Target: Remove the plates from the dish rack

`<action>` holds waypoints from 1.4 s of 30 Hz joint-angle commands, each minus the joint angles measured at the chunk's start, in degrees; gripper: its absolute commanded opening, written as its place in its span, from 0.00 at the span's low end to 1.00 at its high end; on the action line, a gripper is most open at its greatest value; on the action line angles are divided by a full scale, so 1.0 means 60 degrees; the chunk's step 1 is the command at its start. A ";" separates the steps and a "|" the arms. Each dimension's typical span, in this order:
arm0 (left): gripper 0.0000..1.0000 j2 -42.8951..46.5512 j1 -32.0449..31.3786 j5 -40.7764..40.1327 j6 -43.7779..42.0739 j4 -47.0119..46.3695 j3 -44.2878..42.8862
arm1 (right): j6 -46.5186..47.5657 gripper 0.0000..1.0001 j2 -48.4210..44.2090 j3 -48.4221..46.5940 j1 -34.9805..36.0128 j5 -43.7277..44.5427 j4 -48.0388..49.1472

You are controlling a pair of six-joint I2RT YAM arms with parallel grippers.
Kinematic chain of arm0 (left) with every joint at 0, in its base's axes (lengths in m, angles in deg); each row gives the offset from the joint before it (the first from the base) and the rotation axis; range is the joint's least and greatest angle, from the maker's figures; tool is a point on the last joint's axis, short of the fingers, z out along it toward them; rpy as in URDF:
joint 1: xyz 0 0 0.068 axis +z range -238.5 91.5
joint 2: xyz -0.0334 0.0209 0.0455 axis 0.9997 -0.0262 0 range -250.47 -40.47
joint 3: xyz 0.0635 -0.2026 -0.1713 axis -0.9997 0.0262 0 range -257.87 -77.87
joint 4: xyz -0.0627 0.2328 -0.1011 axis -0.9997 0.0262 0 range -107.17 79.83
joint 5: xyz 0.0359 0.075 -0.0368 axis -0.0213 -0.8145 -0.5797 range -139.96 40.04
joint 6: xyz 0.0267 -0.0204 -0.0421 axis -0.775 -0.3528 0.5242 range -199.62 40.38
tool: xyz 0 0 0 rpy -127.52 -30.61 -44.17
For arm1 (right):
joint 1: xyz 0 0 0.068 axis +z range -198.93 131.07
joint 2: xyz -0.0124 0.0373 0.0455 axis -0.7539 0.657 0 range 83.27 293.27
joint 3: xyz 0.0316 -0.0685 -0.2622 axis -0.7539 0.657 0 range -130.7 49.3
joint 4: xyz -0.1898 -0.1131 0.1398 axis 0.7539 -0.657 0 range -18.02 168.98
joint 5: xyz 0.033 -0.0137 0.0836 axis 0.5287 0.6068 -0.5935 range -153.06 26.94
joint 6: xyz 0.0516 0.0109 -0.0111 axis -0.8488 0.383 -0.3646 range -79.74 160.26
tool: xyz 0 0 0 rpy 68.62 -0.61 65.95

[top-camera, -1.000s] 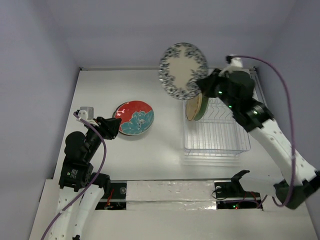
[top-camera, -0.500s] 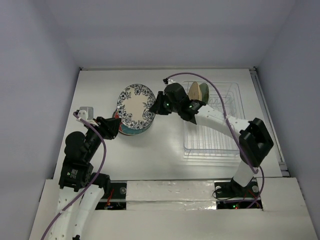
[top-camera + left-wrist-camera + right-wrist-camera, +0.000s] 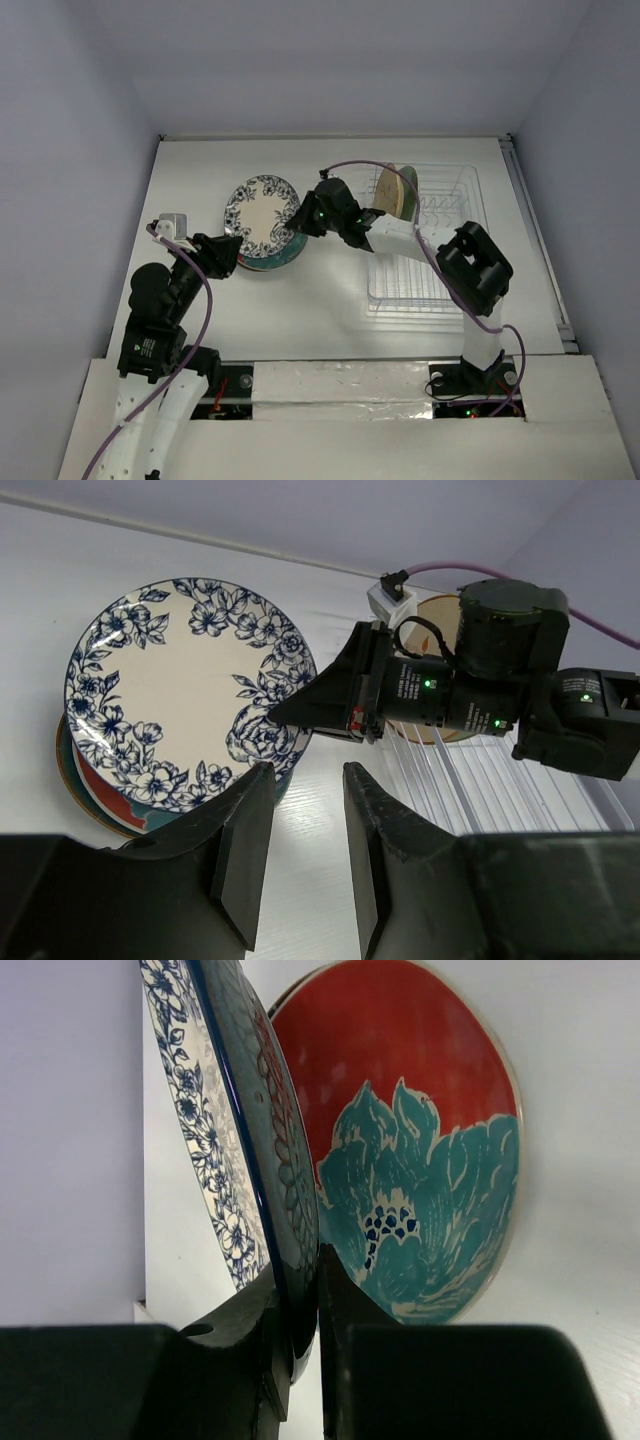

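My right gripper is shut on the rim of the white plate with the blue-patterned rim. It holds the plate tilted just over the red plate with the teal flower, which lies flat on the table. In the right wrist view, the white plate stands edge-on between my fingers, and the red plate is behind it. My left gripper is open and empty beside the stack. A tan plate and a green plate stand upright in the white wire dish rack.
The rack stands to the right of the plates, with its near rows of tines bare. Its wires show in the left wrist view behind my right arm. Grey walls close in the table at the back and on both sides.
My right gripper has carried the white plate from high above the rack down and left to just over the red plate. The left arm has not moved.
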 commanded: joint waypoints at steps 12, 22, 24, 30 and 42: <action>0.31 0.0115 0.0043 -0.0046 0.0073 -0.0349 -0.0010 | -0.0821 0.25 0.0106 0.0365 0.0287 -0.0416 0.2632; 0.31 0.0144 0.0043 -0.0046 0.0073 -0.0335 -0.0024 | -0.0192 0.48 0.0165 0.0263 0.0565 -0.0198 0.1783; 0.31 0.0144 0.0043 -0.0060 0.0073 -0.0335 -0.0010 | 0.0233 0.60 0.0078 0.0160 0.0653 0.0008 0.1241; 0.31 0.0173 0.0043 -0.0031 0.0073 -0.0350 -0.0024 | 0.1595 0.85 0.0077 -0.0498 0.0975 0.0433 -0.0633; 0.31 0.0159 0.0043 -0.0060 0.0087 -0.0335 -0.0024 | 0.3954 1.00 -0.0829 -0.1306 0.1357 0.3097 -0.4604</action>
